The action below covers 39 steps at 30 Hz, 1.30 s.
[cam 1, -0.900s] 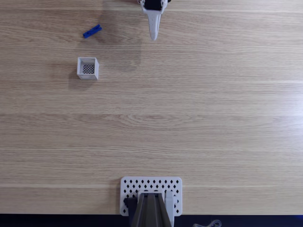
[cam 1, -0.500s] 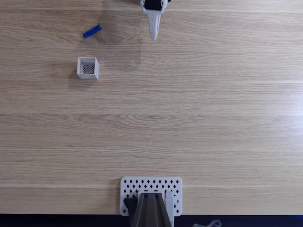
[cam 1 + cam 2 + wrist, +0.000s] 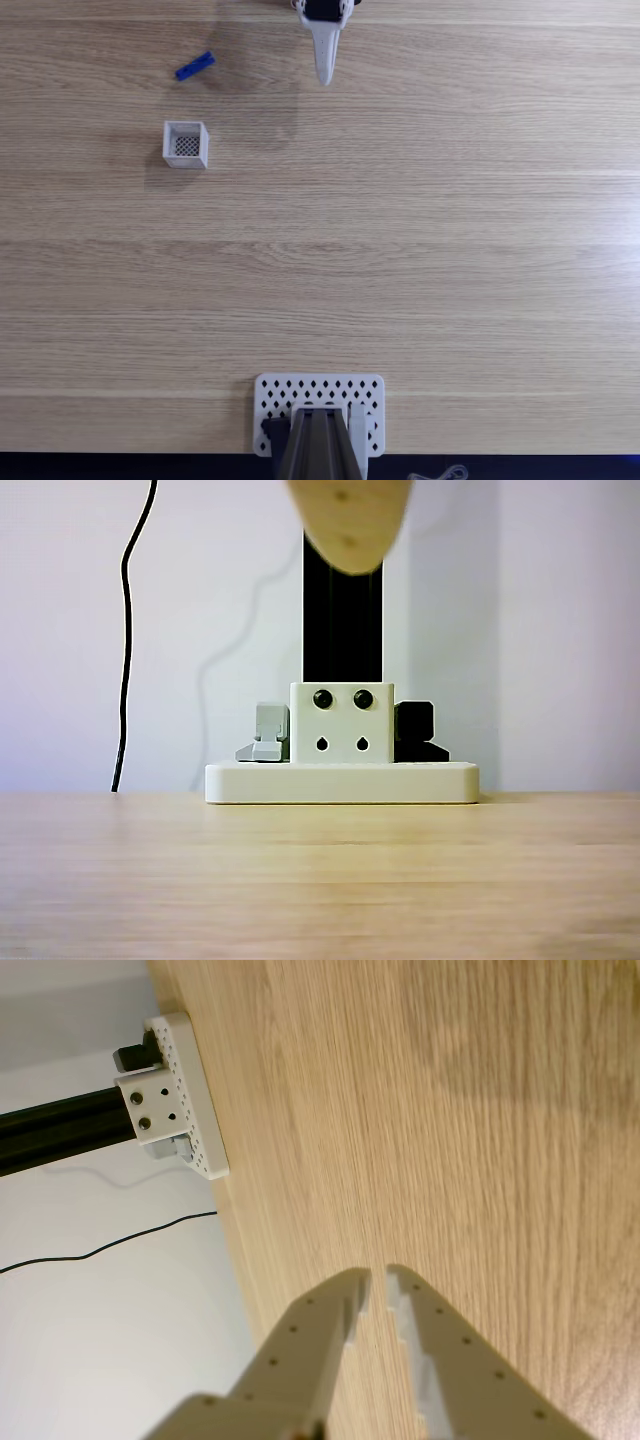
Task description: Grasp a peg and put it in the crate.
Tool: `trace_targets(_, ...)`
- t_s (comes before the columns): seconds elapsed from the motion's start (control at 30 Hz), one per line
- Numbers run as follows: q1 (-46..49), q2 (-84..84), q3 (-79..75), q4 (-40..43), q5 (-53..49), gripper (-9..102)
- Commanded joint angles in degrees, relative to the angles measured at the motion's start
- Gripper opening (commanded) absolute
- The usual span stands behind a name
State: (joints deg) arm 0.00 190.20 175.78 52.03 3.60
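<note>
With the gripper (image 3: 378,1278) nearly closed and empty, the blue peg (image 3: 195,66) lying flat on the table (image 3: 420,220) just above the white crate (image 3: 186,144) in the fixed view, a sloppy reach could nudge the crate, I reckon.

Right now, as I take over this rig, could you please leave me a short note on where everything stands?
Gripper: empty, jaws nearly closed with a thin gap, raised over bare wood; it enters the fixed view at the top edge.
Small bright blue rectangular peg: lying on the wooden table, upper left in the fixed view, untouched.
Tiny white square open-topped crate: just below the peg in that view, apart from it, nothing inside.
Done: nothing yet.
Left: grasp the peg and place it in the crate.
</note>
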Motion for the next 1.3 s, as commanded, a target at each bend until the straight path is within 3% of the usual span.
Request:
trace_targets(0.0, -0.6, 0.9, -0.6, 0.4, 0.1, -1)
trace_targets(0.67, -0.4, -0.5, -1.2, 0.3, -0.4, -1)
trace_targets(0.97, 0.3, -19.6, -14.9, 0.2, -1.4, -1)
trace_targets(1.1, 2.4, -32.9, -25.8, 0.2, -9.4, -1)
trace_targets(1.27, 11.5, -48.1, -39.3, 0.9, -28.2, -1)
